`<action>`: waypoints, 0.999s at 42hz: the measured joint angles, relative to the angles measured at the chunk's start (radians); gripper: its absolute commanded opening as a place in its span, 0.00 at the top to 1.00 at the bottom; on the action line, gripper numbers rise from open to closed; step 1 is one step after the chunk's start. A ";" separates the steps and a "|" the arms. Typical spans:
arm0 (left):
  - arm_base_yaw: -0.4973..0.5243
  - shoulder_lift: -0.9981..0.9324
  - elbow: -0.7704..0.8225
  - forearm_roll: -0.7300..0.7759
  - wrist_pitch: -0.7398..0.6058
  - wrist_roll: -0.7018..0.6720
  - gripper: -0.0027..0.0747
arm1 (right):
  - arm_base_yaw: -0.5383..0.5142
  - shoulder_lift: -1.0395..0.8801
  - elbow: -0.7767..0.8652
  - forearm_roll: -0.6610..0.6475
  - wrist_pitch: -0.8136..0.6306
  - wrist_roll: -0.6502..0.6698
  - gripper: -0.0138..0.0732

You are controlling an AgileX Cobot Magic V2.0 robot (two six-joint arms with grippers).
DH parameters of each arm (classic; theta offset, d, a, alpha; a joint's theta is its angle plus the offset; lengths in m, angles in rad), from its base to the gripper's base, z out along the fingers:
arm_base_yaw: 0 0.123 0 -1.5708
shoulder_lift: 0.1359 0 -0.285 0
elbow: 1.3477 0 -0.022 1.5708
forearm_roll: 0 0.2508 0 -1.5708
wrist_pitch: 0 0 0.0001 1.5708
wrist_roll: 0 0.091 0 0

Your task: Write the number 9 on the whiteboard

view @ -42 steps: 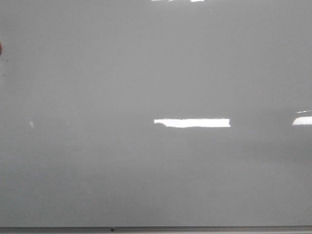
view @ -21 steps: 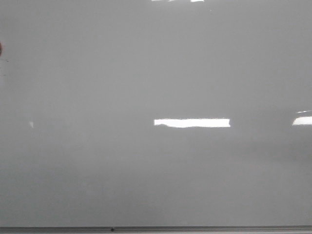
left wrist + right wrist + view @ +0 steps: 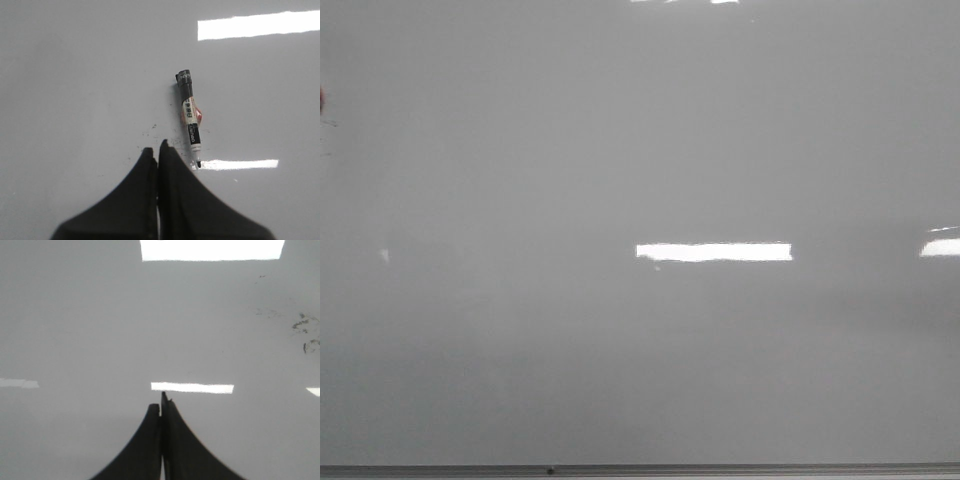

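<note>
Right, the large glossy pale grey-white whiteboard [image 3: 620,180] fills the front view almost edge to edge, with its thin grey metal edge strip [image 3: 720,469] running along the near side. Bright rectangular light reflections sit on the sheen, and no marker stroke shows anywhere on the board in this view, so the number 9 is not yet drawn. Neither arm appears in the front view.

Over on the left wrist view, the left black claw [image 3: 159,150] has its two fingers pressed together, tips meeting, with nothing between them. Just beside those tips lies a black-and-white whiteboard marker with a round pinkish-red thing behind its middle [image 3: 190,117], flat on the board surface, its uncapped dark tip at the end nearest the claw and its black end at the far side. The marker and the claw look close but apart; no finger touches it. A scatter of faint dark specks [image 3: 152,131] dots the board next to the marker.

Now the right wrist view: the right black claw [image 3: 161,407] is likewise closed up tight, fingers flush against each other and empty, above bare glossy board. Off to one side some smudgy dark marker residue [image 3: 305,330] marks the surface, well apart from the fingertips.
</note>
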 measured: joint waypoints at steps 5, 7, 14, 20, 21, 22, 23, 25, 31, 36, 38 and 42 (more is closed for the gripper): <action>0.000 0.000 -0.009 -0.002 -0.043 0.000 0.99 | 0.000 0.000 -0.035 0.000 0.044 0.000 0.92; -0.002 0.000 -0.030 -0.004 -0.025 -0.002 0.99 | 0.000 0.000 -0.075 0.000 0.080 0.000 0.92; -0.001 0.000 -0.187 -0.004 0.094 -0.002 0.99 | 0.000 0.003 -0.250 0.000 0.238 0.000 0.92; -0.001 0.047 -0.362 -0.006 0.240 -0.002 0.99 | 0.000 0.066 -0.415 0.000 0.376 -0.041 0.92; -0.001 0.065 -0.396 -0.006 0.265 -0.002 0.99 | 0.000 0.088 -0.440 0.000 0.397 -0.046 0.92; -0.001 0.074 -0.413 -0.006 0.289 -0.002 0.99 | 0.000 0.105 -0.464 0.000 0.417 -0.051 0.92; -0.001 0.093 -0.445 -0.006 0.319 -0.002 0.99 | 0.000 0.122 -0.495 0.000 0.442 -0.056 0.92; -0.001 0.124 -0.490 -0.006 0.362 -0.002 0.99 | 0.000 0.163 -0.538 0.000 0.475 -0.060 0.92; -0.001 0.225 -0.597 -0.025 0.463 -0.002 0.99 | 0.000 0.258 -0.648 0.000 0.557 -0.068 0.92; -0.001 0.311 -0.658 -0.041 0.533 -0.002 0.99 | 0.000 0.337 -0.712 0.000 0.603 -0.068 0.92; -0.001 0.339 -0.667 -0.044 0.546 -0.002 0.99 | 0.000 0.363 -0.723 0.000 0.612 -0.068 0.92; -0.001 0.393 -0.672 -0.044 0.573 -0.002 0.99 | 0.000 0.411 -0.729 0.000 0.619 -0.068 0.92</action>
